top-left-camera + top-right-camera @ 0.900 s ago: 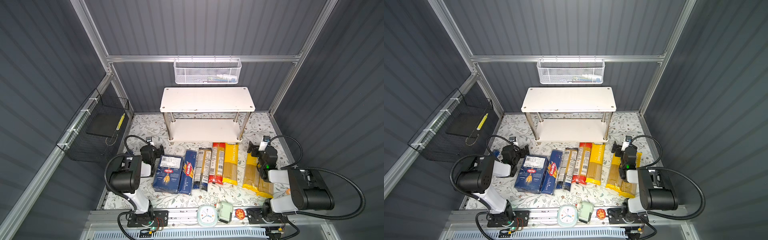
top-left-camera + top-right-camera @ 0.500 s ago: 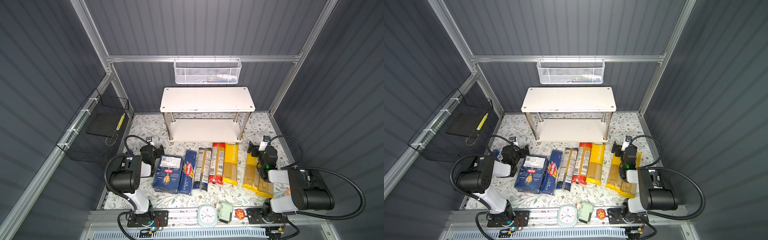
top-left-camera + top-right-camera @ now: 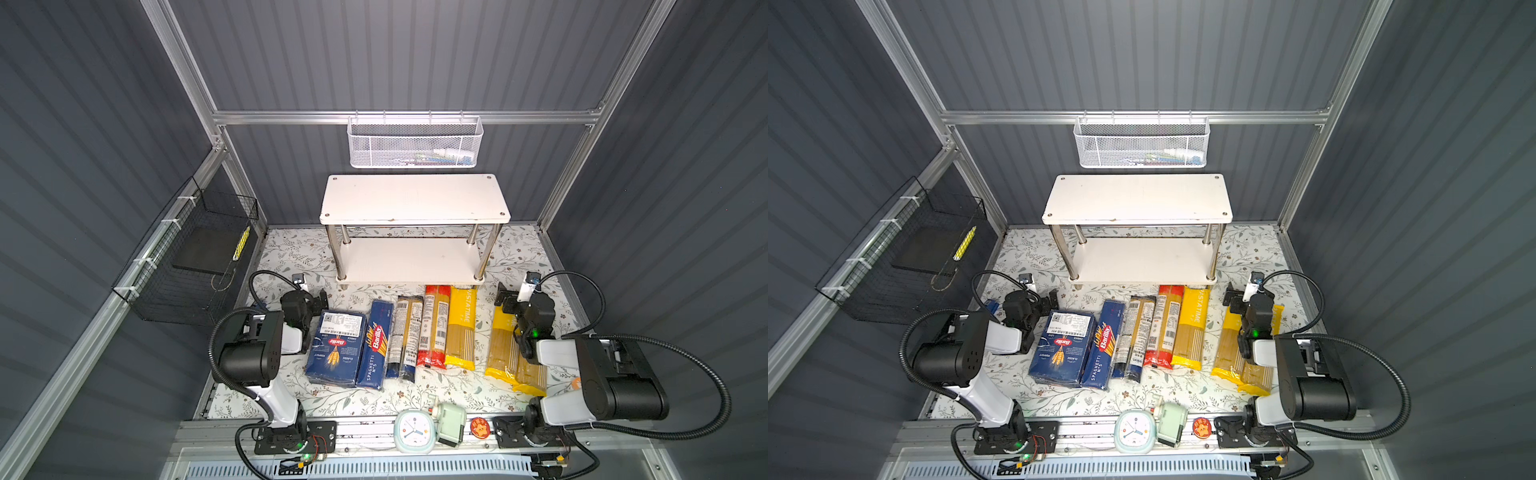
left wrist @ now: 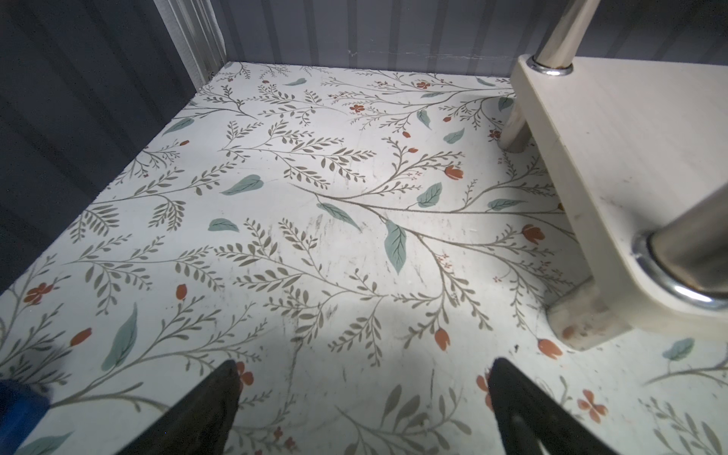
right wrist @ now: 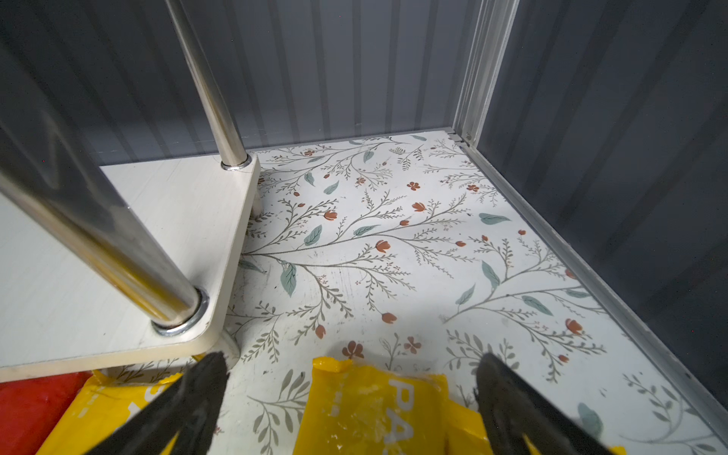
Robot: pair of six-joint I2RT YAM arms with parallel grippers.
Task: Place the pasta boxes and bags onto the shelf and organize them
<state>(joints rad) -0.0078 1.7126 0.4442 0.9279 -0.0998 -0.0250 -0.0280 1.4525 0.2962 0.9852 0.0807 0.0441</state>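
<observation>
The left gripper (image 4: 364, 368) is released, its jaws spread wide over the bare floral bench (image 4: 275, 197) with nothing between them. Ahead of it and to its right stands the shelf (image 3: 415, 199), both white boards bare; the near corner of the lower board, with a chrome post, sits close in front of the gripper's right finger. Just behind this gripper, on its right, the wide Barilla box (image 3: 336, 349) lies flat. The narrow Barilla box (image 3: 376, 345) marked Spaghetti lies against that box's far side. Further to the gripper's right come the dark-ended clear bag (image 3: 403, 336), the red-ended clear bag (image 3: 434, 326) and a lone yellow bag (image 3: 461, 328), packed side by side with their far ends near the shelf's front edge. The right gripper (image 5: 352, 362) is likewise released, jaws wide apart, over the bench. Its fingers hover above the far end of a yellow PASTATIME bag (image 5: 374, 405) without touching it. This bag and a second yellow bag (image 3: 532, 376), partly overlapping, run back beneath the gripper and its wrist. The shelf's other front corner stands just ahead of this gripper on its left.
</observation>
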